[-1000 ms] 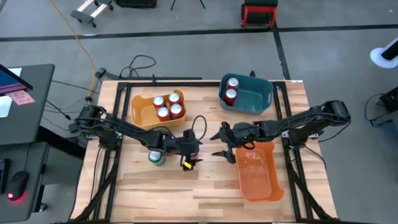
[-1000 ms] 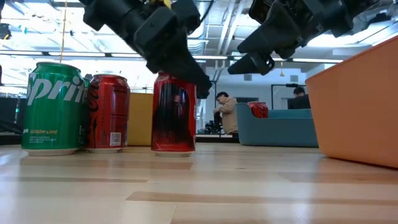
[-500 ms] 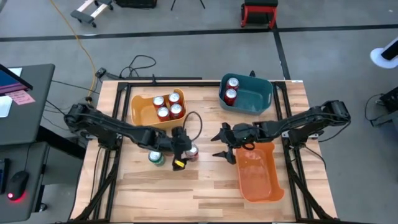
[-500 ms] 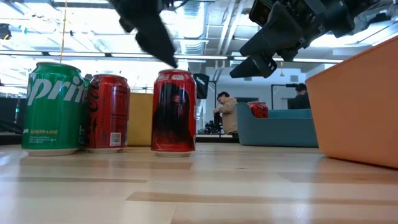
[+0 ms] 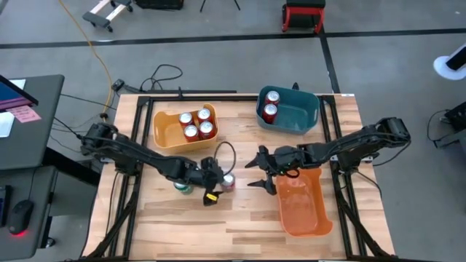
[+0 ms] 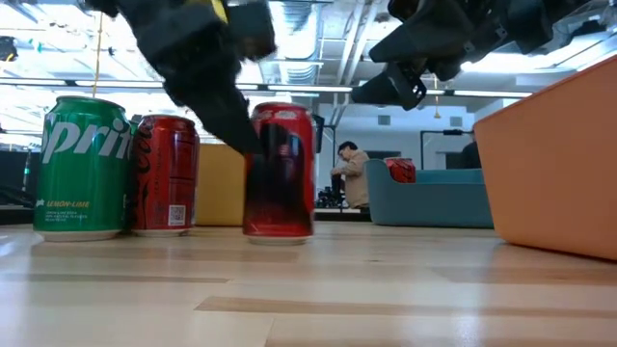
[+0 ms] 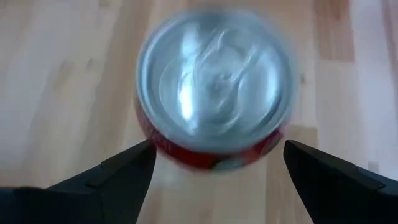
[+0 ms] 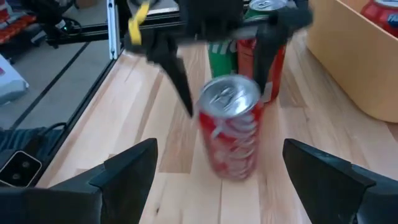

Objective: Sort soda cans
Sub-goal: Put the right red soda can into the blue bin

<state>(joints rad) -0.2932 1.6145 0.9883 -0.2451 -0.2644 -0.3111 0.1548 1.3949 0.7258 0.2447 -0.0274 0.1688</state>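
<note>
A red soda can (image 6: 280, 172) stands mid-table, leaning a little. My left gripper (image 5: 212, 182) is open and tipped down over it; the can's silver top (image 7: 214, 81) shows between the fingers. Left of it a green soda can (image 6: 82, 164) and another red soda can (image 6: 166, 173) stand on their bases. Above the table beside the orange bin, my right gripper (image 5: 256, 169) hangs open with nothing in it, facing the leaning can (image 8: 230, 124). My left gripper comes down slanting from the table's left with one finger on each side of the red can. One finger (image 8: 185, 93) lies against the can's upper side wall (image 8: 202, 112); the other stands clear. The can's base stays on the table, and its top leans slightly.
A yellow bin (image 5: 164, 127) at the far left holds several red cans. Two red cans sit in a teal bin (image 5: 298, 113) at the far right. An orange bin (image 5: 302, 207) stands near right, under my right arm. Bare wood lies along the near edge.
My left gripper has drawn back from over the red can toward the table's left edge, tipped further down and sunk, so its fingers now flank the can. The can has shifted a little toward the right and leans slightly.
</note>
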